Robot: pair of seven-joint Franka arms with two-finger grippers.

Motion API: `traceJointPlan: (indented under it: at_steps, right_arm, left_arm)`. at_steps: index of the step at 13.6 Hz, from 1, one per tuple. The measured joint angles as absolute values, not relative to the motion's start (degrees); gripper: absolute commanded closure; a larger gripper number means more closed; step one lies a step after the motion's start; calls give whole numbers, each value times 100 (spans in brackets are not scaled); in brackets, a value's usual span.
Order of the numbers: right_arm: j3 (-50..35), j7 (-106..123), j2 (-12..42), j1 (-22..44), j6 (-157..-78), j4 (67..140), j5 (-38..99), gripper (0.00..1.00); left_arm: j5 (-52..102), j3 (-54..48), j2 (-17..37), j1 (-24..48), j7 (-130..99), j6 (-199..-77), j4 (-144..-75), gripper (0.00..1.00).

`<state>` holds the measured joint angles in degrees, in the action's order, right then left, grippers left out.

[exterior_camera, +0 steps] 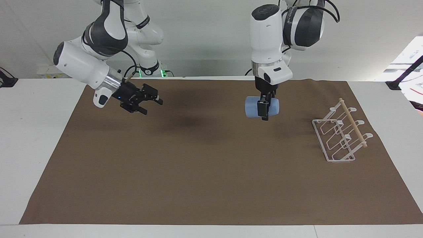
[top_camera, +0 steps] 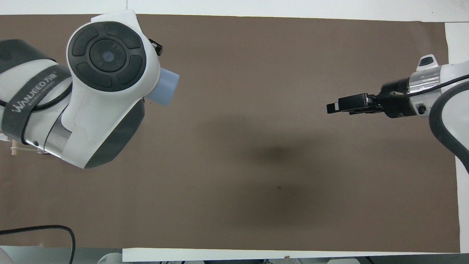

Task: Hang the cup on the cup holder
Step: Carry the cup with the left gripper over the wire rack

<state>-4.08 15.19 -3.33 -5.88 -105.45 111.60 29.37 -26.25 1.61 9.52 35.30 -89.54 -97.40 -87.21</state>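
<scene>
Left gripper [exterior_camera: 264, 110] hangs straight down over the brown mat [exterior_camera: 205, 172], fingers clamped on the cup [exterior_camera: 253, 107], which lies on its side in the air, clear of the mat. The cup sits toward the left arm's end of the table, near the cup holder [exterior_camera: 340, 135] but apart from it. The holder stands on the mat, all prongs bare. Right gripper [exterior_camera: 152, 104] is raised over the mat at the right arm's end, fingers spread and holding nothing.
</scene>
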Motion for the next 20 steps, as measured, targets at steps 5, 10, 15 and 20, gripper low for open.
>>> traceJointPlan:
  at_steps: [5,10,15,20]
  right_arm:
    - [-389,1346,-607,-825,-9356,10220,278,0]
    - [-424,859,-271,-846,-8108,8796,-467,0]
    - [120,742,36,-318,-7900,8693,-485,0]
    - [216,742,2,-205,-7752,8717,-486,0]
  left_arm:
    - [-5171,167,812,3479,-8777,-9184,-9595,100]
    - [-7197,187,1071,3138,-9860,-8832,-10240,100]
    - [-8076,194,2077,2729,-11144,-8466,-10123,100]
    - [-8202,198,2338,2376,-11332,-8376,-10133,100]
